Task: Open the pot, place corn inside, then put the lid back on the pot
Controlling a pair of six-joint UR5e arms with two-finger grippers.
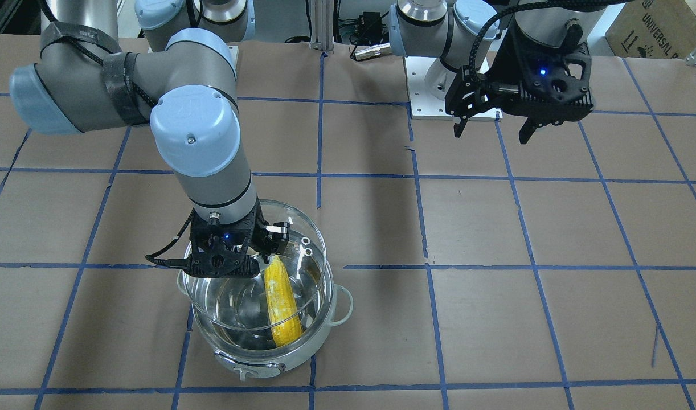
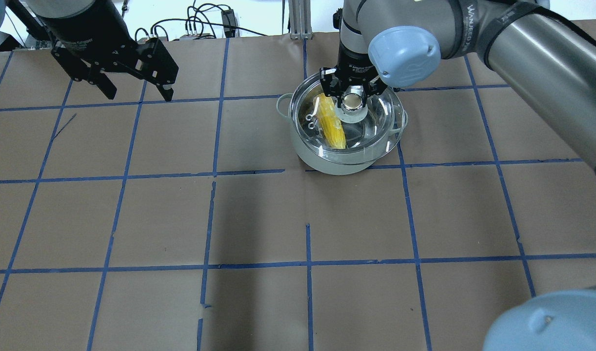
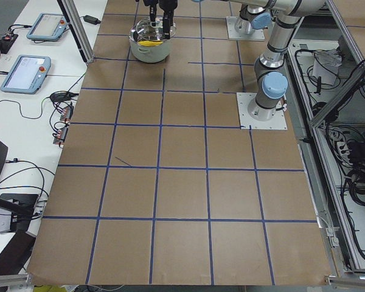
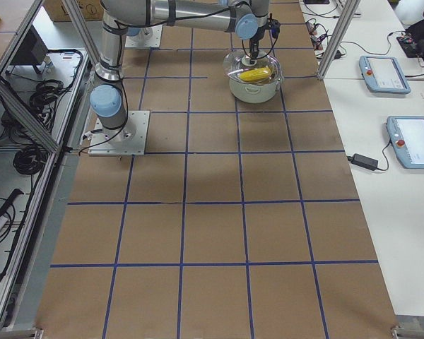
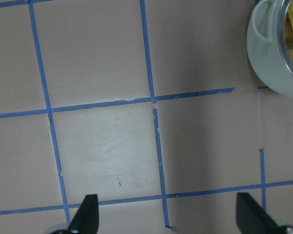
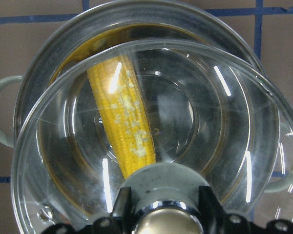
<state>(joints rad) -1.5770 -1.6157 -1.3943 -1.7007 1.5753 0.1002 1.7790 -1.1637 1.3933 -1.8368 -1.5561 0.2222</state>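
Note:
The pale green pot (image 1: 324,333) stands on the brown paper; it also shows in the overhead view (image 2: 334,166). The yellow corn (image 1: 282,304) lies inside it, seen through the glass in the overhead view (image 2: 331,127) and the right wrist view (image 6: 124,131). My right gripper (image 2: 352,96) is shut on the knob (image 6: 161,222) of the clear glass lid (image 1: 312,230). It holds the lid just above the pot, shifted a little off the rim (image 6: 53,63). My left gripper (image 2: 140,96) is open and empty, hovering far from the pot (image 5: 271,73).
The table is brown paper with a grid of blue tape (image 2: 215,173). The left arm's white base plate (image 1: 433,102) and a cardboard box (image 1: 655,28) sit at the robot's side. Tablets (image 4: 413,141) lie on the white side table.

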